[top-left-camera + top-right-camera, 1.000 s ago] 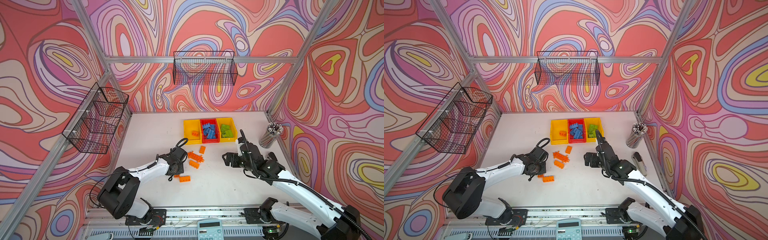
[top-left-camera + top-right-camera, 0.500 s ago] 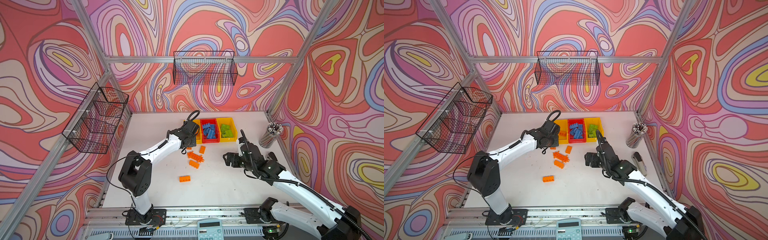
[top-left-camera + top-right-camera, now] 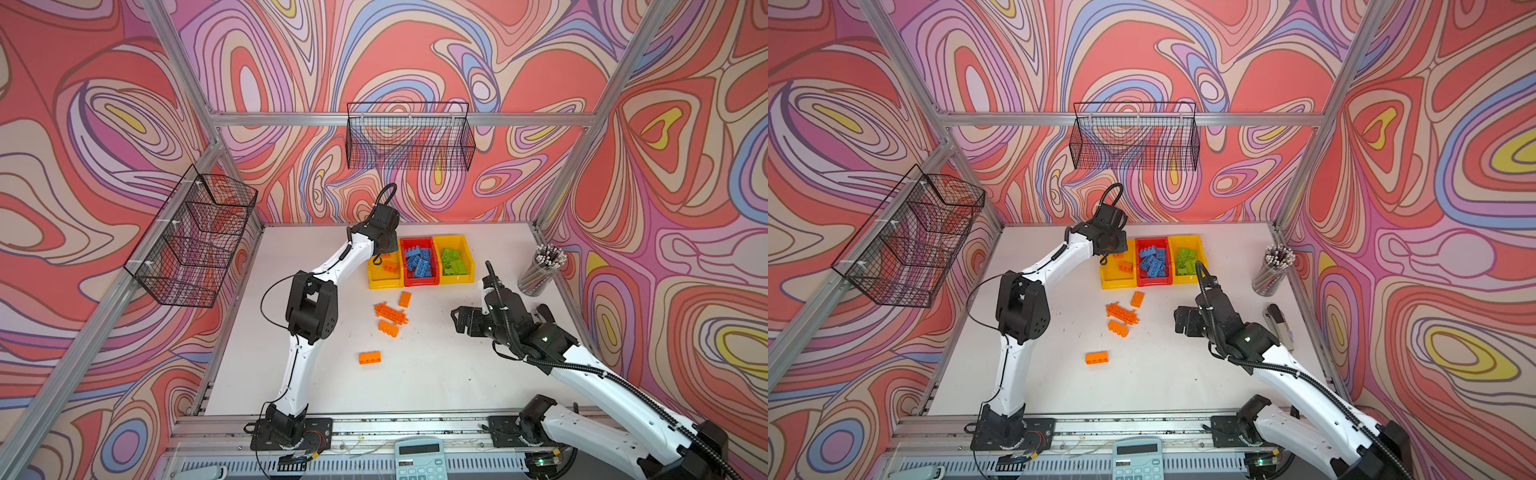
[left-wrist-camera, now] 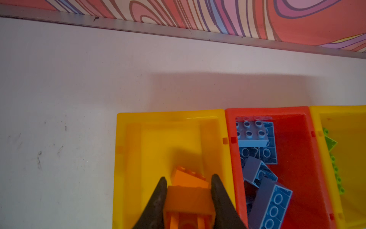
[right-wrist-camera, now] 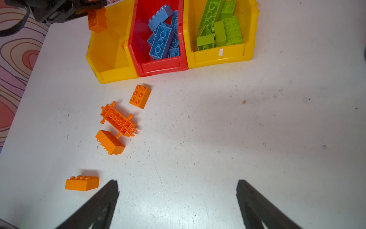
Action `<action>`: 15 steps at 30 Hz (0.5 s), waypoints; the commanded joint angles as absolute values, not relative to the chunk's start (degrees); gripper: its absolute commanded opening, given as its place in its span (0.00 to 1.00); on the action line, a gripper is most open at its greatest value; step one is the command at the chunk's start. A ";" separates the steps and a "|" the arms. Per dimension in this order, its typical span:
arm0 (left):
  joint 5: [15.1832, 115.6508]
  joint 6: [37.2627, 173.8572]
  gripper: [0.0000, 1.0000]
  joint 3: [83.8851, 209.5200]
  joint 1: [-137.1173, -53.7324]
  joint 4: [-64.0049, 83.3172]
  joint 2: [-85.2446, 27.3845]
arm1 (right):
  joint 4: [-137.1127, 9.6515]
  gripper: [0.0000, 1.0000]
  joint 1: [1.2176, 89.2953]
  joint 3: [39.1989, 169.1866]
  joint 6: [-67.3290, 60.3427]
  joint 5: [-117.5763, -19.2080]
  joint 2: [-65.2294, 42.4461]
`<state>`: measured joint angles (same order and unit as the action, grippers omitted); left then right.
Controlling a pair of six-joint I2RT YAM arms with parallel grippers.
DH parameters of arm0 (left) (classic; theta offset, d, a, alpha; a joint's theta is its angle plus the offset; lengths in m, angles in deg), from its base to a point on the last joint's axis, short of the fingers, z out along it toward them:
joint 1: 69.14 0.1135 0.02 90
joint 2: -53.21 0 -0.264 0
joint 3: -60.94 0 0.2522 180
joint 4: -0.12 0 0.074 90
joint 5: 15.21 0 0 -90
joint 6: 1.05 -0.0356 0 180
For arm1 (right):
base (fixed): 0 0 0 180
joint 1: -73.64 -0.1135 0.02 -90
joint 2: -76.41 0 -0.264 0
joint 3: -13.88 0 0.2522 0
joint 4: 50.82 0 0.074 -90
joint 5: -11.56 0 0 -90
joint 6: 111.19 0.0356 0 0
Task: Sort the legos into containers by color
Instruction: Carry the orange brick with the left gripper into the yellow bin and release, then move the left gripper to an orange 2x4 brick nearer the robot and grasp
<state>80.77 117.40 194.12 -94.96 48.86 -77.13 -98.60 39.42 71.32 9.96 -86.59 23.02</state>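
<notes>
Nearest, my right hand [image 5: 177, 183] hangs empty, spread wide; four orange legos [image 5: 116, 121] lie on the bench [image 3: 436, 374] beyond. Farthest, my left hand [image 4: 189, 177] has swung over the yellow bin [image 4: 170, 116] kept for orange — an orange brick [image 4: 188, 200] sits between its fingers, gripped or slipping I cannot tell; a drop looks imminent.

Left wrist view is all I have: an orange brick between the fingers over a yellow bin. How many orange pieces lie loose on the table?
Observer: Four, in front of the bins: three orange bricks and a jagged orange assembly.
Operator: Where is the right hand?
Observer: The right hand is open and empty. In both top views it sits to the right of those pieces, touching none.
Operator: And the other yellow bin, past the red one?
Observer: That yellow bin holds only green bricks.
</notes>
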 commanded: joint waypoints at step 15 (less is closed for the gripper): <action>70.00 124.43 0.68 166.10 -94.90 36.25 -54.52 | -96.80 0.98 39.09 75.26 9.88 -85.26 16.59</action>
<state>71.21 122.25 170.99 -94.70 39.11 -61.09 -97.55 39.42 73.18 9.96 -86.04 17.65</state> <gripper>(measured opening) 0.680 0.982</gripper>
